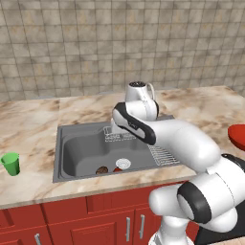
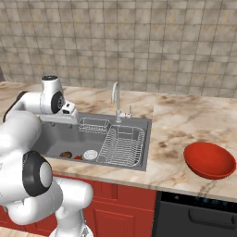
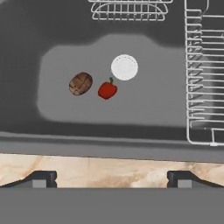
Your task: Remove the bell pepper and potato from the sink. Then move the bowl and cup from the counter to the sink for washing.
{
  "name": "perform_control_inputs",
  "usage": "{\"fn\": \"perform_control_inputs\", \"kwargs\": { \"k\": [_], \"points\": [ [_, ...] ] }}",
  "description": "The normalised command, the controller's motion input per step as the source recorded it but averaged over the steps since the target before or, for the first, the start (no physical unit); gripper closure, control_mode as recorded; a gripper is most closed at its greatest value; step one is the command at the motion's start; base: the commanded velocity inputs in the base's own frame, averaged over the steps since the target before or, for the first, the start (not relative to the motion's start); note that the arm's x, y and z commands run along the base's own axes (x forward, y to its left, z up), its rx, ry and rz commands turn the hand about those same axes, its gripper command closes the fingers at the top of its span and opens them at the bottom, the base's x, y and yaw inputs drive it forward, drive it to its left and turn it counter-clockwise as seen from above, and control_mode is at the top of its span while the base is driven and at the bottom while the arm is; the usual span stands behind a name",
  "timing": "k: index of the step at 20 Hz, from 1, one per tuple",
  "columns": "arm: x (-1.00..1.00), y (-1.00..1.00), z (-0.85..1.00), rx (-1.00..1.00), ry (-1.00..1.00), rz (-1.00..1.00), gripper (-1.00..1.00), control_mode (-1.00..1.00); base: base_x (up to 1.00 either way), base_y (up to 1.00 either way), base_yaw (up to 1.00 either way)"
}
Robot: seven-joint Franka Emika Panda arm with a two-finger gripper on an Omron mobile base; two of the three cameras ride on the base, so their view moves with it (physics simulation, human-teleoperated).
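Glossy red bell pepper (image 3: 107,90) with dark green stem. Mottled brown potato (image 3: 80,84). Grey steel sink (image 1: 72,153), pale round drain (image 3: 124,67), white wire racks (image 3: 204,78). Bright red bowl (image 2: 209,160). Bright green cup (image 1: 11,163). Beige-and-rust marbled tabletop (image 2: 180,121). Tan tiled wall (image 2: 139,41). Red cabinet fronts (image 1: 72,225).

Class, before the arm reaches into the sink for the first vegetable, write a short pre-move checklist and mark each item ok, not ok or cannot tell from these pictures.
1. Gripper open and holding nothing: ok.
2. Bell pepper in plain sight on the sink floor: ok.
3. Potato apart from the pepper, with a gap between them: ok.
4. Wire rack off to the side of both vegetables: ok.
5. Gripper lined up over a vegetable: not ok, it sits above the counter edge.
6. Bowl and cup on the counter: ok.
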Motion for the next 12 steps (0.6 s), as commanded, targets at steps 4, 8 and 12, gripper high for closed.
{"fn": "perform_control_inputs", "kwargs": {
  "k": [4, 8, 12],
  "points": [
    [-0.01, -0.01, -0.19, 0.0, 0.04, -0.07, -1.0, -1.0, 0.0, 0.0, 0.0],
    [0.0, -0.06, -0.2, 0.0, 0.05, -0.05, -1.0, -1.0, 0.0, 0.0, 0.0],
    [0.0, -0.07, -0.22, 0.0, 0.08, -0.02, -1.0, -1.0, 0.0, 0.0, 0.0]
  ]
}}
